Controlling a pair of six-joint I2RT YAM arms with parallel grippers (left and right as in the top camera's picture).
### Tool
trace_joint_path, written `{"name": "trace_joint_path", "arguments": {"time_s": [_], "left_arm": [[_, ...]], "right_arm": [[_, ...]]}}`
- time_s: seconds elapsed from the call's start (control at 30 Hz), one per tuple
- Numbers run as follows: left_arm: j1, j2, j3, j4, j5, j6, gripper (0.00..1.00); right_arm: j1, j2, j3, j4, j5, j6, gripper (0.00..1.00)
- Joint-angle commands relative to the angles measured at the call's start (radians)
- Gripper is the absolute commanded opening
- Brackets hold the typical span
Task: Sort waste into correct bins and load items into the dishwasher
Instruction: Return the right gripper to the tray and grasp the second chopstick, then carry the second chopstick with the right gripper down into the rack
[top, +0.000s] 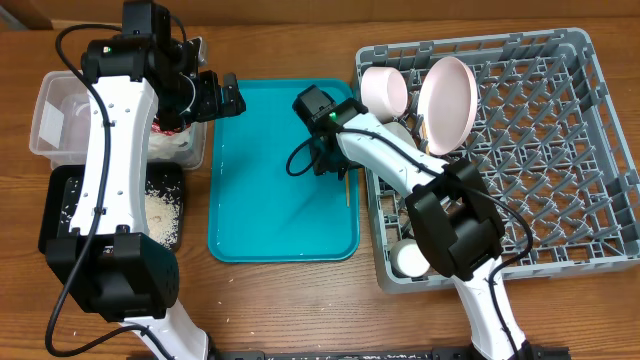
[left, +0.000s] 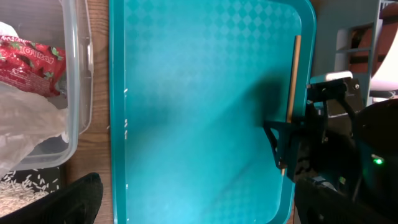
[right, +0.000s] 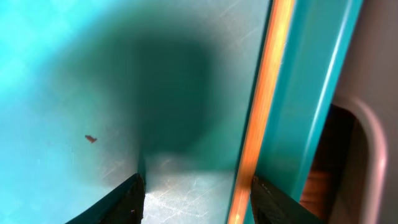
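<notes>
A thin wooden chopstick (right: 264, 106) lies along the inside of the teal tray's right rim (top: 347, 190). My right gripper (right: 196, 200) is down on the tray, open, its fingers (right: 118, 202) straddling the stick, which lies close to the right-hand finger. My left gripper (top: 215, 97) hovers open and empty over the tray's left edge. The clear bin (top: 55, 110) holds the white napkin (left: 25, 118) and red wrapper (left: 31, 59). Rice scraps (top: 160, 212) lie in the black tray. The dishwasher rack (top: 560, 150) holds the pink plate (top: 447, 103), small pink dish (top: 383, 90) and white cup (top: 410, 260).
The teal tray (top: 270, 200) sits between the bins and the rack, bare apart from the chopstick and a tiny crumb (right: 91, 139). The rack's grey wall (right: 379, 124) stands right beside the tray's rim. The right arm (top: 400, 160) reaches across the rack's left side.
</notes>
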Motion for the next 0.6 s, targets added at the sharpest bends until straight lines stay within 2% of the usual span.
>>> {"name": "trace_joint_path", "arguments": {"time_s": [0.0, 0.13, 0.2, 0.33, 0.43, 0.47, 0.57], "left_arm": [[0.002, -0.006, 0.014, 0.002, 0.007, 0.011, 1.0], [0.002, -0.006, 0.014, 0.002, 0.007, 0.011, 1.0], [0.002, -0.006, 0.014, 0.002, 0.007, 0.011, 1.0], [0.002, -0.006, 0.014, 0.002, 0.007, 0.011, 1.0], [0.002, -0.006, 0.014, 0.002, 0.007, 0.011, 1.0], [0.002, -0.006, 0.014, 0.002, 0.007, 0.011, 1.0], [0.002, -0.006, 0.014, 0.002, 0.007, 0.011, 1.0]], "right_arm": [[-0.01, 0.013, 0.014, -0.016, -0.05, 0.001, 0.56], [-0.005, 0.013, 0.014, -0.024, -0.065, -0.006, 0.55], [-0.003, 0.013, 0.014, -0.026, -0.065, -0.006, 0.5], [0.005, 0.013, 0.014, -0.025, -0.064, -0.006, 0.22], [0.005, 0.013, 0.014, -0.024, -0.064, -0.006, 0.07], [0.005, 0.013, 0.014, -0.024, -0.064, -0.006, 0.04], [0.005, 0.012, 0.017, -0.032, -0.064, -0.031, 0.04]]}}
